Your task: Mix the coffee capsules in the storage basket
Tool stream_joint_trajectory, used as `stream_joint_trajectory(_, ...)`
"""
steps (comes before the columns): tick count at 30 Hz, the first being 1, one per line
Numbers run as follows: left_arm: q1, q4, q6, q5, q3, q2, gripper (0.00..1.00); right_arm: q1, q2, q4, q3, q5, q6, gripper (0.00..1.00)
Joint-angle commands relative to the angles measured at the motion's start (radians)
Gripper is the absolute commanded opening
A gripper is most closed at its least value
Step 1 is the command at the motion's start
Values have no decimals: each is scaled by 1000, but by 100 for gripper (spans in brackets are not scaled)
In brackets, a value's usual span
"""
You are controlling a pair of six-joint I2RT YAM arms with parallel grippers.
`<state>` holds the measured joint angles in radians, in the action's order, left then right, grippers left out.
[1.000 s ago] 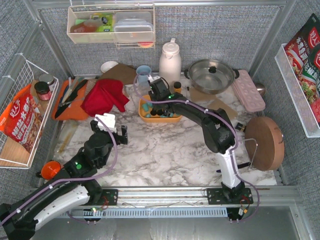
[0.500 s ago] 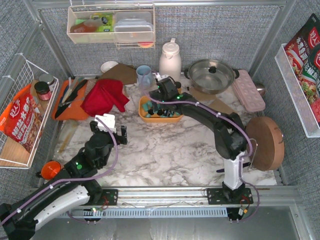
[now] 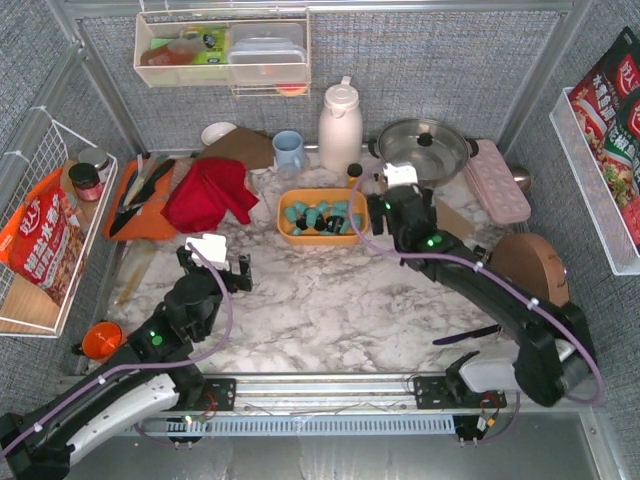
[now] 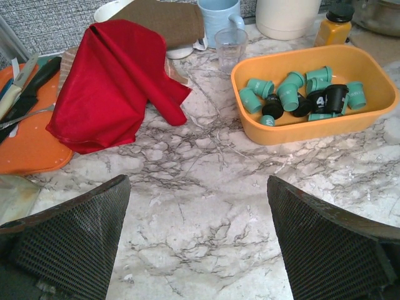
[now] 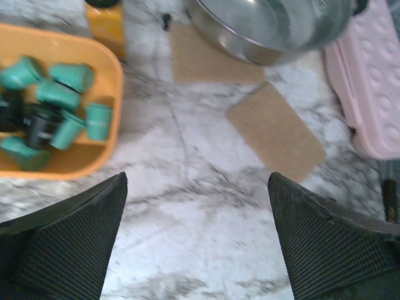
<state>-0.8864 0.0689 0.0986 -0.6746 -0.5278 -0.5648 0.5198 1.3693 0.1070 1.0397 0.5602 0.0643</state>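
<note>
Top external: left tool (image 4: 197, 187) and right tool (image 5: 197, 187) spread; coffee capsules (image 3: 322, 215) in storage basket (image 3: 320, 239).

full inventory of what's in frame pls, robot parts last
coffee capsules: about a dozen, mostly teal, few black, in basket
storage basket: 1, orange-yellow, table centre-back
cloth: 1, red, left of basket
cutting board: 1, orange, far left, knives on it
mug: 1, light blue, back
jug: 1, white, back
pot: 1, steel, back right
moulded tray: 1, pink, right of pot
small bottle: 1, yellow, black cap, behind basket
wooden disc: 1, brown, right edge
left gripper: 1, black, open, near left
right gripper: 1, black, open, right of basket
</note>
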Motion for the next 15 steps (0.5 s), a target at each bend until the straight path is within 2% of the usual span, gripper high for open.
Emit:
stream_joint_trajectory(1,2,-76,-38,8,25,30,99,-24,-126,-155,-184,102,-97,99)
stream_joint_trajectory(8,2,-153,-108,10,88,73,99,-72,-228,-443,-500,102,-171,99)
stream_joint_trajectory(12,3,-188,-176,11,128,90,99,-142,-161,-583,-617,100,-138,99)
stream_joint_trajectory(15,3,-219,-230,6,166,110,99,-178,-57,-807,-701,102,-157,99)
